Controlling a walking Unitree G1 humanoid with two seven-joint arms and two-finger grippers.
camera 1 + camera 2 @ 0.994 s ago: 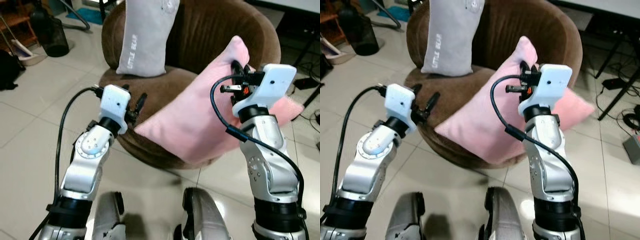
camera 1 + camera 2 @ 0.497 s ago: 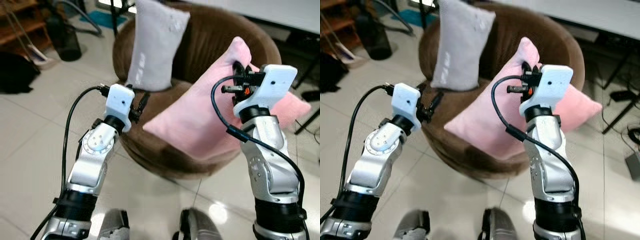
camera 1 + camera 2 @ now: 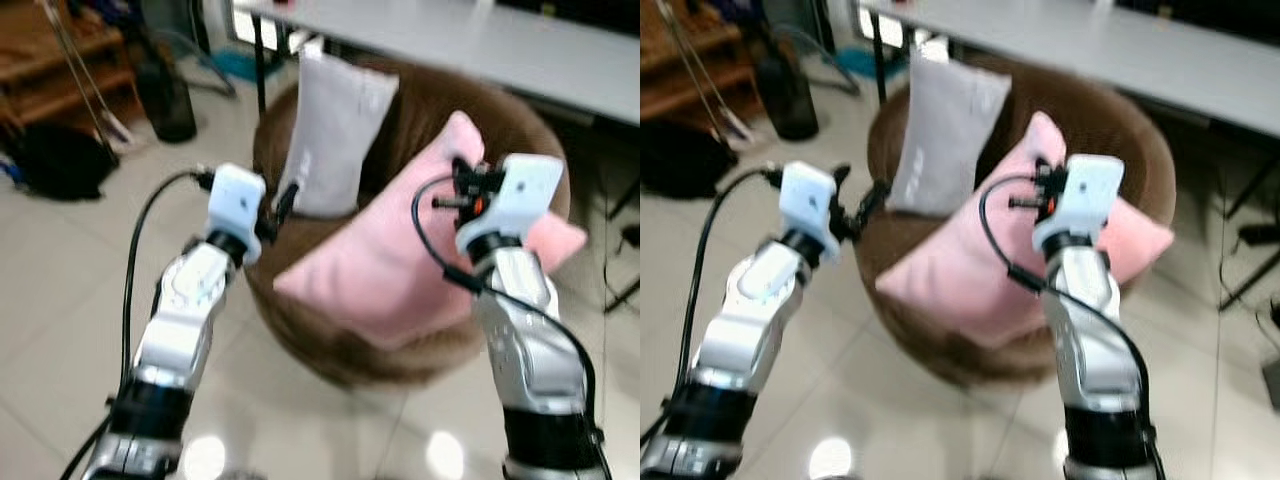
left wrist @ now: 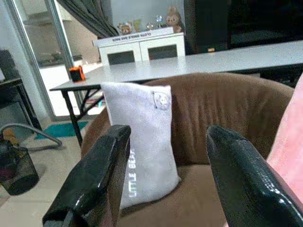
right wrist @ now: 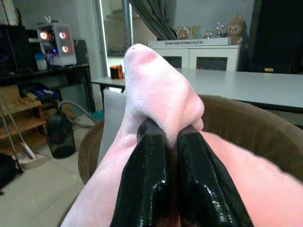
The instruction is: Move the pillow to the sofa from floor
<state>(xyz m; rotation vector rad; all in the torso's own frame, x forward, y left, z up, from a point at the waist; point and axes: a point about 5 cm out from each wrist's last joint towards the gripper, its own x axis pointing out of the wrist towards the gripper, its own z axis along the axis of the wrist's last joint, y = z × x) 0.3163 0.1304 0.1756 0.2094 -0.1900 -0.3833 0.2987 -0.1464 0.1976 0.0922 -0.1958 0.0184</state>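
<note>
Since a second ago the camera has pulled back and tilted up, blurring the head views; both arms have risen, the right carrying the pillow up. Pink pillow (image 3: 390,275) is off the floor, hanging tilted from the right gripper over the front of the brown round sofa (image 3: 1120,130), not yet laid on it. Right gripper (image 5: 163,156) jaws are pinched tight on its top corner. Left gripper (image 4: 165,175) jaws stand wide, empty, near the grey pillow (image 4: 142,137). Left to do, by my read: lay the pillow on the sofa, release and withdraw.
</note>
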